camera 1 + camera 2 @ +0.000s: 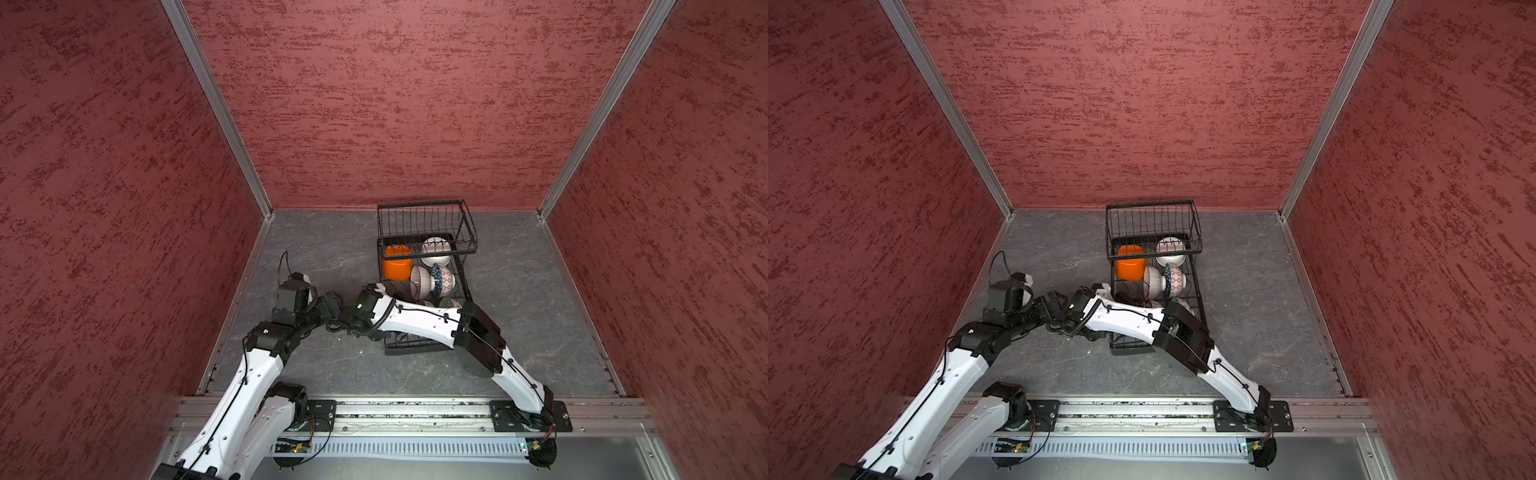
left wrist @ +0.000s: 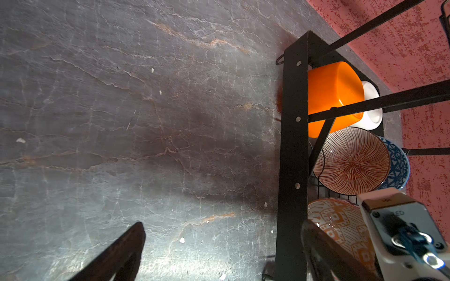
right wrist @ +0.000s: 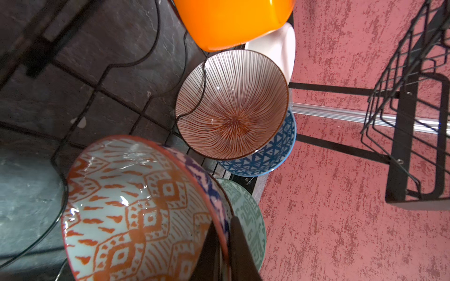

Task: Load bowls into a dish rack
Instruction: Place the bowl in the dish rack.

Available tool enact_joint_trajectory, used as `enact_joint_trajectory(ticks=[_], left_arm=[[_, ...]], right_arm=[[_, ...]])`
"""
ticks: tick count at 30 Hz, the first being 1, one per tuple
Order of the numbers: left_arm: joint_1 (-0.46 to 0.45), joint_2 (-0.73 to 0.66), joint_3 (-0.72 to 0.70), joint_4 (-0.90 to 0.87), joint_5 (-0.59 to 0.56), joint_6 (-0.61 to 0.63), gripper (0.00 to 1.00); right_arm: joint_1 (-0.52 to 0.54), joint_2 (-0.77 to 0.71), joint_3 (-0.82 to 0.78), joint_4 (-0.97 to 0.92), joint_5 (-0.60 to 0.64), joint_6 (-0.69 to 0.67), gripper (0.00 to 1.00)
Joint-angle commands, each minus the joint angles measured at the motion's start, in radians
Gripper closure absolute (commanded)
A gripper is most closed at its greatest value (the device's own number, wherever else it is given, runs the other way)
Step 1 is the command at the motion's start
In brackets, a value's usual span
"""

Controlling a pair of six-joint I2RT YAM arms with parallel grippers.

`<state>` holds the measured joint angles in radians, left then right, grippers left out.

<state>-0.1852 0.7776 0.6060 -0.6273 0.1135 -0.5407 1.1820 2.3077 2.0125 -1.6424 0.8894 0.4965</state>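
The black wire dish rack point(image 1: 420, 205) stands near the middle of the table. Its base holds an orange bowl point(image 1: 397, 266), a white bowl point(image 1: 436, 246), a red-striped bowl point(image 3: 231, 104), a blue-patterned bowl point(image 3: 272, 155) and a green-patterned bowl point(image 3: 248, 211), all on edge. My right gripper point(image 3: 222, 222) is shut on the rim of an orange-patterned bowl point(image 3: 136, 206), low over the rack's near slot wires. I cannot tell whether this bowl rests on them. My left gripper point(image 2: 222, 226) is open over bare table beside the rack's left side bar point(image 2: 292, 146), holding nothing.
The rack's raised basket point(image 1: 424, 224) at the far end has nothing in it. Red textured walls close in the grey stone table point(image 1: 332, 365) on three sides. A metal rail point(image 1: 415, 409) carrying both arm bases runs along the front edge.
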Motion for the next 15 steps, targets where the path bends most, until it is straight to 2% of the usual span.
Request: enact_joint_trajectory(ticks=[1, 7, 15], left_arm=[[-0.003, -0.009, -0.004, 0.014, 0.032, 0.024, 0.0], [-0.004, -0.01, -0.005, 0.014, 0.032, 0.023, 0.0], [-0.003, -0.011, -0.004, 0.013, 0.03, 0.024, 0.0]], right_arm=[[0.018, 0.018, 0.066, 0.056, -0.059, 0.014, 0.98], [0.019, 0.042, 0.154, 0.053, -0.097, -0.002, 0.96], [0.021, 0.054, 0.224, 0.055, -0.147, 0.0, 0.88]])
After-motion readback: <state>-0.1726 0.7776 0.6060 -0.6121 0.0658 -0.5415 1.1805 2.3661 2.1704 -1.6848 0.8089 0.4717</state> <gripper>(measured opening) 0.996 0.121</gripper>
